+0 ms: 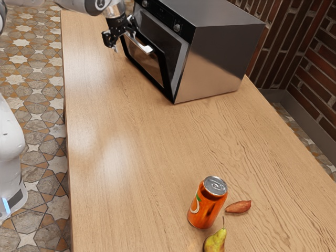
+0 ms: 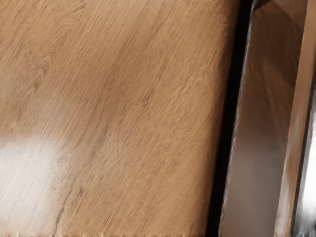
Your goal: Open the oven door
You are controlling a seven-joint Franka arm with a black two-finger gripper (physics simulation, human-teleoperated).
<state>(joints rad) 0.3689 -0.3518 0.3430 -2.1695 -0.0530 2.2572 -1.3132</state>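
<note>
Well, the oven door (image 1: pixel 147 64) already stands part-way open, its upper edge tipped outward from the front of the steel-sided oven (image 1: pixel 215 60) at the far end of the wooden counter (image 1: pixel 121 163). The black hand (image 1: pixel 125 43) is up at the door's pale bar handle (image 1: pixel 146 48), near the end farther from me. Its fingers look spread apart, so I'd call it released; whether either one touches the handle I can't tell. The arm reaches in over the counter from the exterior view's upper left. Well apart from all that, toward the near end, an orange drink can (image 1: pixel 206 206) stands upright, with a yellow-green pear (image 1: pixel 214 241) near it and a small reddish-brown piece (image 1: pixel 238 207) lying just beside.
</note>
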